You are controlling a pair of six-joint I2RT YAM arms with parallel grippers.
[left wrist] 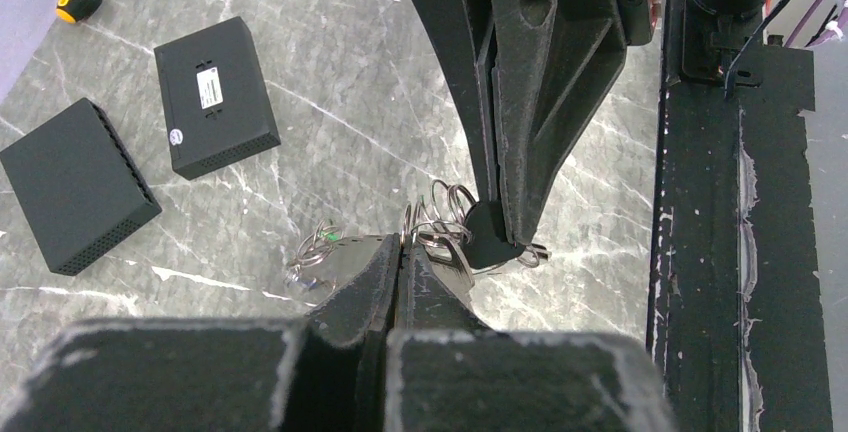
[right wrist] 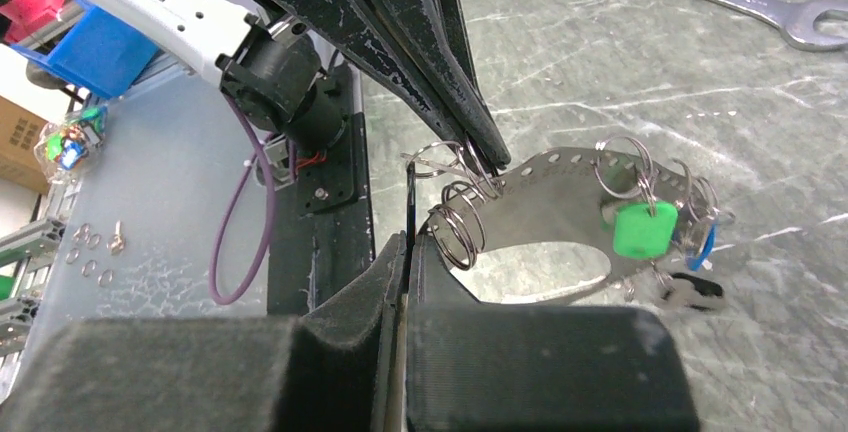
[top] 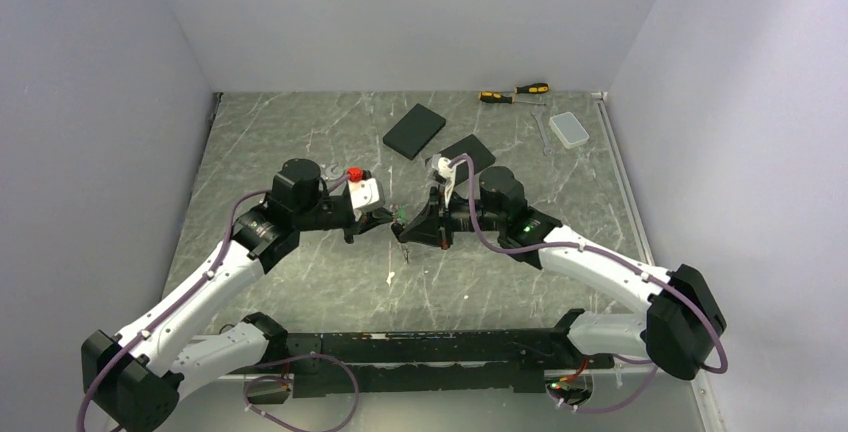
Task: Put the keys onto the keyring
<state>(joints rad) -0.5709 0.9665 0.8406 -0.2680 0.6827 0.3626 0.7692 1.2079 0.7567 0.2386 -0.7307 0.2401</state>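
Right gripper (right wrist: pixel 408 244) pinches dark key (right wrist: pixel 409 192) edge-on | keyring (right wrist: pixel 545 177) partly hidden

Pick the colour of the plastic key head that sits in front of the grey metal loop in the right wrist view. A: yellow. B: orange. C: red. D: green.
D: the right wrist view shows a green key head against the grey band of the keyring.

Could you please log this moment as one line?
left gripper shut on keyring | right gripper shut on black-headed key | green-headed key on keyring
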